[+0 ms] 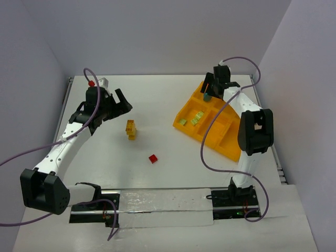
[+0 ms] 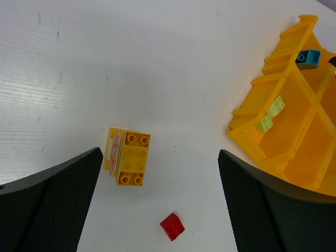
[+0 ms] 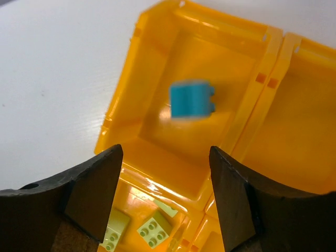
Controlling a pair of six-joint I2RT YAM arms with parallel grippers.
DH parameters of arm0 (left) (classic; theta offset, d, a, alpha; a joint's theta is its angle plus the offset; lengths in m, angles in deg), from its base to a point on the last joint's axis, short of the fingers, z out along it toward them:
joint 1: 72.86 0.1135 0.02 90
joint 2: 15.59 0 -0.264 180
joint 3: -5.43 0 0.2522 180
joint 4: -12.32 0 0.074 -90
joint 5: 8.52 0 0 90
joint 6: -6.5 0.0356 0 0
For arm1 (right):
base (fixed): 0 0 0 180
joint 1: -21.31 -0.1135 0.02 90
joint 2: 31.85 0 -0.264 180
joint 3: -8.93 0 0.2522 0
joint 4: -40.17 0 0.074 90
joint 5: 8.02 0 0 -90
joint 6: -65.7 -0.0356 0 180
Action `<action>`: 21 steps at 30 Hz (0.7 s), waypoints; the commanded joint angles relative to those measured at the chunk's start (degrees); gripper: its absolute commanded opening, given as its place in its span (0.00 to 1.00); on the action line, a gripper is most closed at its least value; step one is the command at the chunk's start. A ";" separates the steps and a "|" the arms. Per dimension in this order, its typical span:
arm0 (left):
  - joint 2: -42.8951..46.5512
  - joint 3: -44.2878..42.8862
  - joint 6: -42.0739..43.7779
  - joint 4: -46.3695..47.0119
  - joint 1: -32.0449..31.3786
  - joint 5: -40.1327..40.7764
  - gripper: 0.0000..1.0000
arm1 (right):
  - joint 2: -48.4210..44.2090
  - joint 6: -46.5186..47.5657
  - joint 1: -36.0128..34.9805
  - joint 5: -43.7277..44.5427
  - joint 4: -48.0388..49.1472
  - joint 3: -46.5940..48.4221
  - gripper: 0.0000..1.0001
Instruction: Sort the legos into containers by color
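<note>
A stack of yellow legos (image 1: 130, 129) lies on the white table, with a small red lego (image 1: 153, 158) nearer the arms. My left gripper (image 1: 123, 102) is open and empty, above the table near the stack; its view shows the stack (image 2: 131, 157) and the red lego (image 2: 172, 226) between its fingers. The orange-yellow tray (image 1: 226, 137) sits at the right. My right gripper (image 1: 210, 89) is open above its far compartment, where a teal lego (image 3: 191, 100) appears blurred. Light green legos (image 3: 155, 228) lie in the adjacent compartment.
The tray also shows at the right of the left wrist view (image 2: 247, 113), with the teal lego (image 2: 307, 58) and green legos (image 2: 273, 113) in it. Purple cables loop off both arms. Grey walls stand behind and beside the table.
</note>
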 commanded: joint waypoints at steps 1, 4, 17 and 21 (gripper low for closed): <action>0.41 -3.57 0.78 -1.07 0.19 -1.32 0.99 | -4.45 1.70 -1.26 0.54 -0.17 4.69 0.75; 2.35 -3.10 0.48 -1.47 0.19 0.92 0.99 | -8.39 2.38 -2.63 0.24 -0.40 3.31 0.73; 9.21 -4.02 -2.18 -10.19 0.66 14.81 0.99 | -29.42 -0.13 -36.72 1.23 0.89 -26.67 0.80; 7.81 -5.70 -3.74 -12.60 0.81 15.22 0.99 | -25.30 -1.82 -45.80 2.57 1.79 -27.95 0.88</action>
